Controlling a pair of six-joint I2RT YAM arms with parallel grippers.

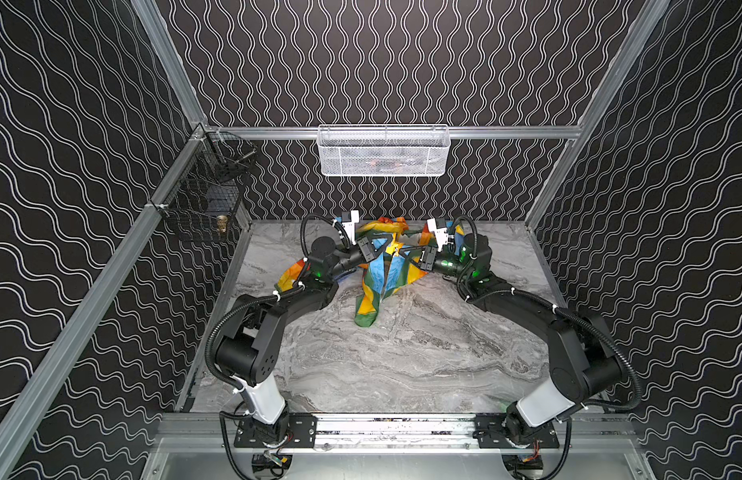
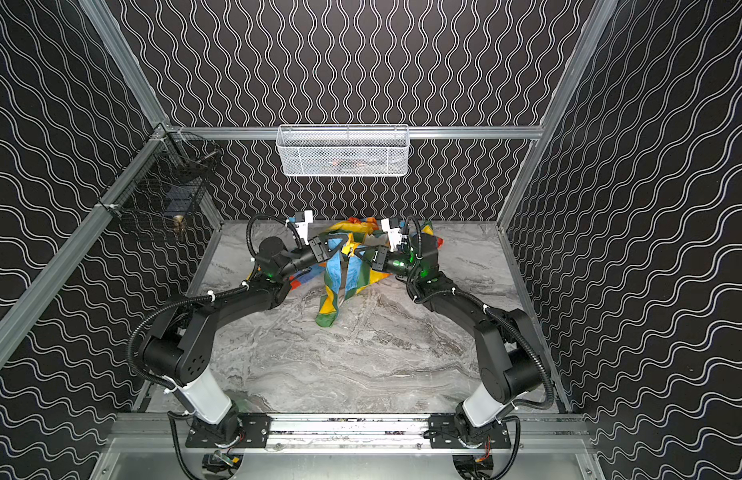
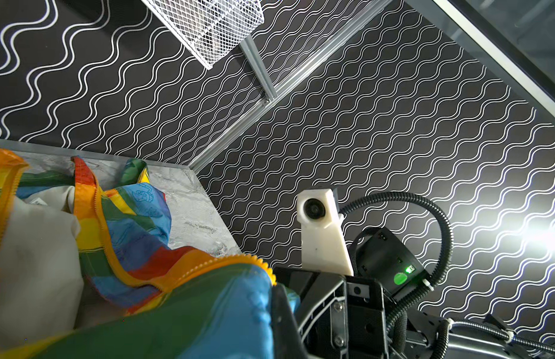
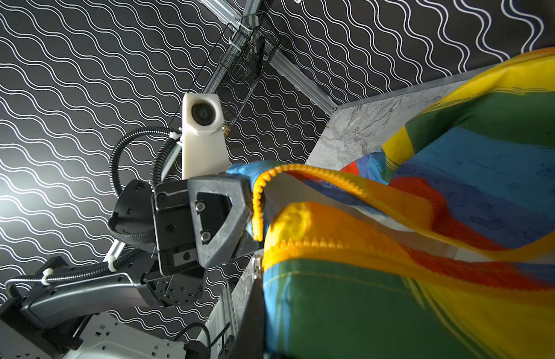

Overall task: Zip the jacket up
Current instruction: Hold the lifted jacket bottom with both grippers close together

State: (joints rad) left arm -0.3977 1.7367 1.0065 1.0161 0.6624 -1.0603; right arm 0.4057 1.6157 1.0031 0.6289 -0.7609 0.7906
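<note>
The jacket (image 1: 377, 282) (image 2: 344, 282), rainbow-striped and shiny, is bunched at the back of the marble table, with its front held up between my two grippers and a sleeve trailing toward the front. My left gripper (image 1: 382, 246) (image 2: 335, 246) is shut on one front edge with orange zipper teeth (image 3: 239, 261). In the right wrist view the left gripper (image 4: 249, 202) pinches that toothed edge. My right gripper (image 1: 407, 252) (image 2: 362, 254) faces it a short way off, shut on the other front edge (image 4: 301, 245). Fabric (image 3: 207, 310) hides most of both grippers' own fingers in the wrist views. White lining (image 3: 36, 248) shows.
A white mesh basket (image 1: 384, 151) hangs on the back rail above the jacket. A black wire basket (image 1: 207, 195) is fixed to the left rail. Patterned walls close three sides. The table (image 1: 402, 365) stretches bare toward the arm bases.
</note>
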